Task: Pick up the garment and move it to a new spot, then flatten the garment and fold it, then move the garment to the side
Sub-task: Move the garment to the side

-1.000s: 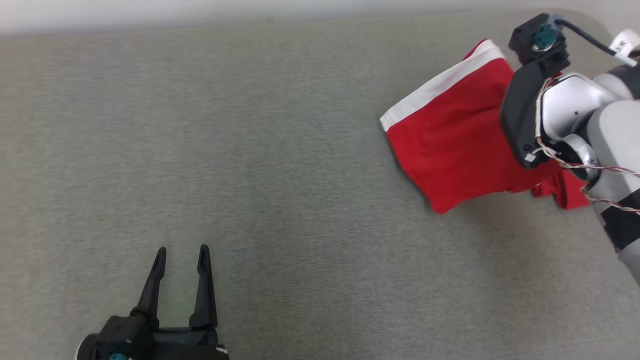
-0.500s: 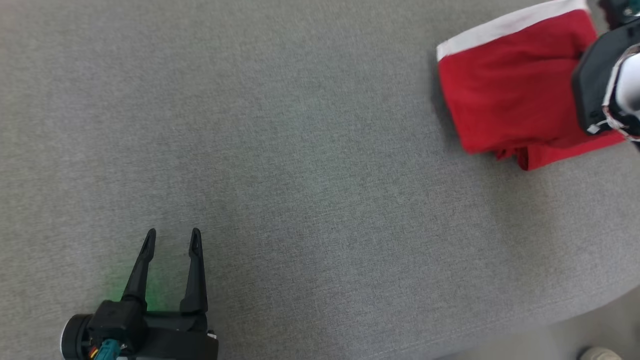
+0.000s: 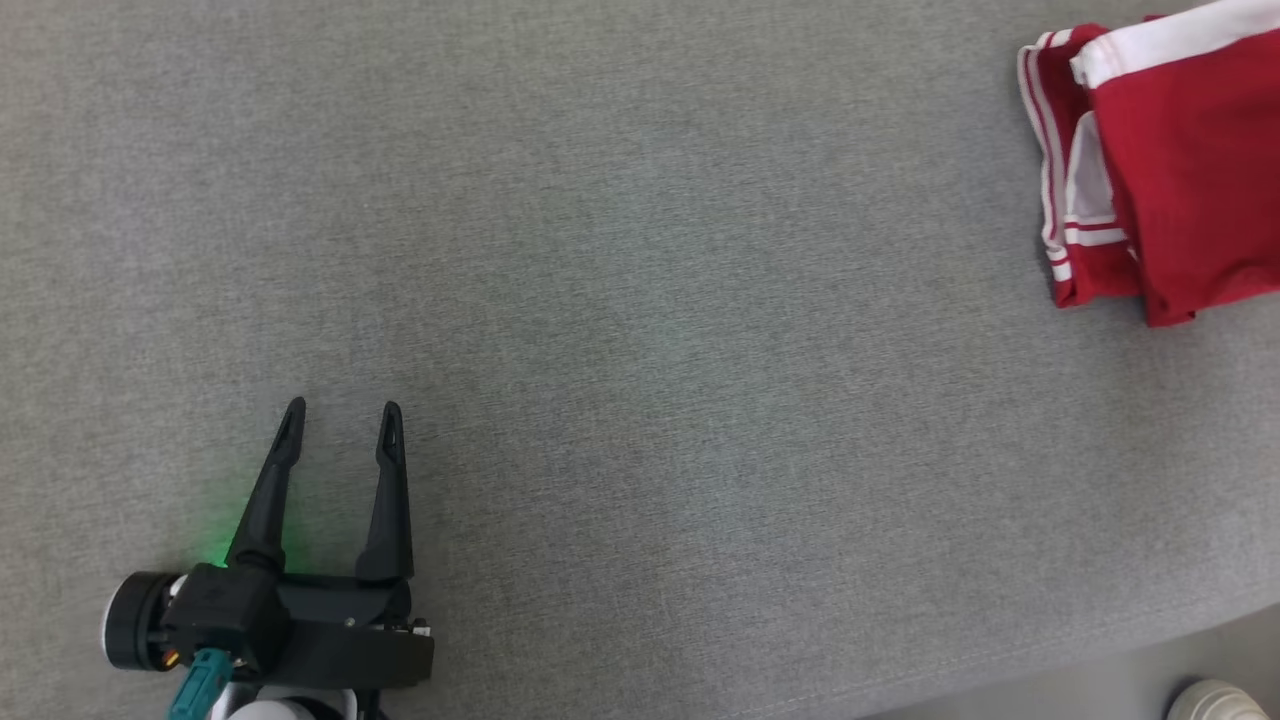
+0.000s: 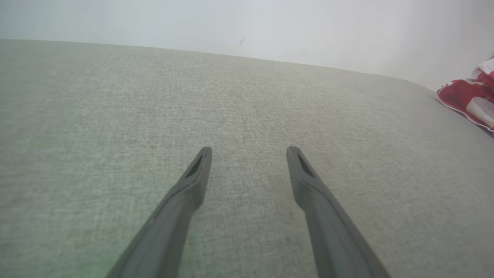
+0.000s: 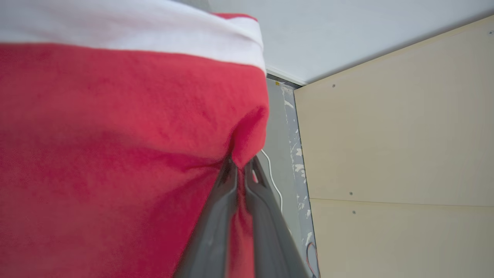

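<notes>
Right wrist view: right pincer [image 5: 241,165] clamped shut on red white-banded garment [image 5: 115,127], seemingly lifted. Head view: left pincer [image 3: 342,410] spread open, empty, above grey woven bench [image 3: 660,300].

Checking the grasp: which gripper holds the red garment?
The right gripper: it is pinched shut on a fold of the garment. The left gripper stands open and empty over the grey surface.

left pincer [image 3: 341,408]: fingers spread wide | right pincer [image 5: 241,166]: fingers clamped on garment [image 5: 115,135]
</notes>
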